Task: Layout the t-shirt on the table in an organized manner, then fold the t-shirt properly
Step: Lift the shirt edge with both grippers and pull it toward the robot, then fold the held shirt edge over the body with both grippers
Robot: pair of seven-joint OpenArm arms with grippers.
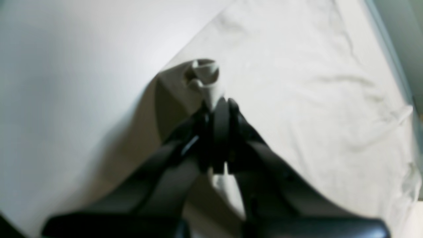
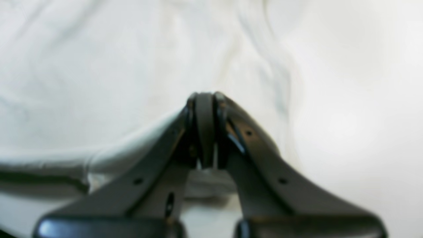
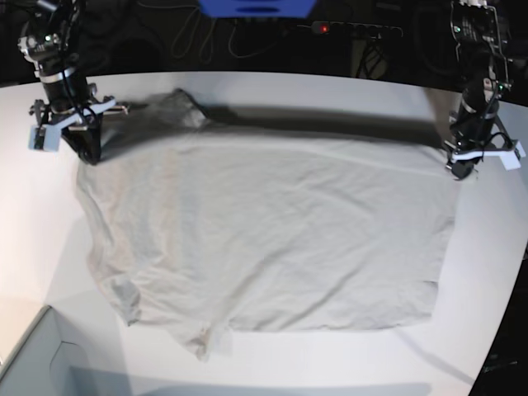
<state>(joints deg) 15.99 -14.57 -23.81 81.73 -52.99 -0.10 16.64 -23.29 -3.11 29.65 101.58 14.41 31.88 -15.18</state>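
The t-shirt [image 3: 264,239] lies spread across the middle of the white surface [image 3: 487,272]. Each end effector, left [image 1: 222,102] and right [image 2: 205,97], is clamped on a far corner of the cloth, apparently pulling it taut to flatten it before folding.

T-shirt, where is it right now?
In the base view the t-shirt lies spread across the middle of the table, between both arms.

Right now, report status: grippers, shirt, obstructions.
Left gripper shut on shirt corner. Right gripper shut on shirt edge. Shirt spread across table, wrinkled. No obstruction seen on the cloth.
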